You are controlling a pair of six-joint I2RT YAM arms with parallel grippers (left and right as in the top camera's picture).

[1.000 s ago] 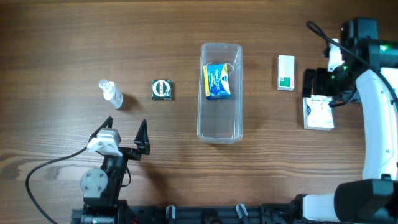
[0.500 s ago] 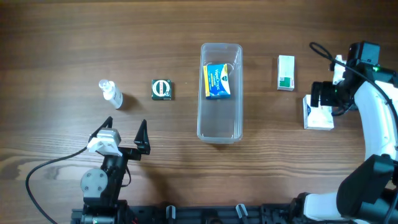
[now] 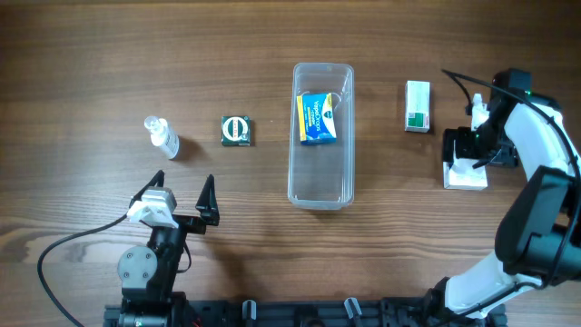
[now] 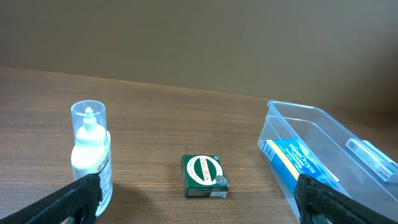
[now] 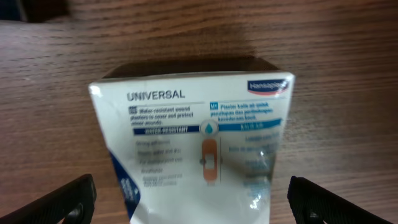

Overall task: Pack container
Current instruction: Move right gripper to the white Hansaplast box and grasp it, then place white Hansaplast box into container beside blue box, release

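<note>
The container (image 3: pixel 320 186) is a long clear tub at the table's middle; a blue and yellow box (image 3: pixel 317 117) lies in its far end. It also shows in the left wrist view (image 4: pixel 292 107) with that box (image 4: pixel 295 163). My right gripper (image 3: pixel 467 153) is open and hangs directly over a white plaster box (image 3: pixel 467 177) at the right. In the right wrist view the fingers (image 5: pixel 199 205) straddle this box (image 5: pixel 199 124) without touching it. My left gripper (image 3: pixel 182 193) is open and empty at the front left (image 4: pixel 199 208).
A small white bottle (image 3: pixel 162 136) (image 4: pixel 90 155) and a green box (image 3: pixel 237 130) (image 4: pixel 204 176) stand left of the container. A white and green box (image 3: pixel 418 106) lies to its right, just beyond the right gripper.
My right gripper has swung and come down over the white plaster box, fingers now on either side of it. The left arm has not moved.
</note>
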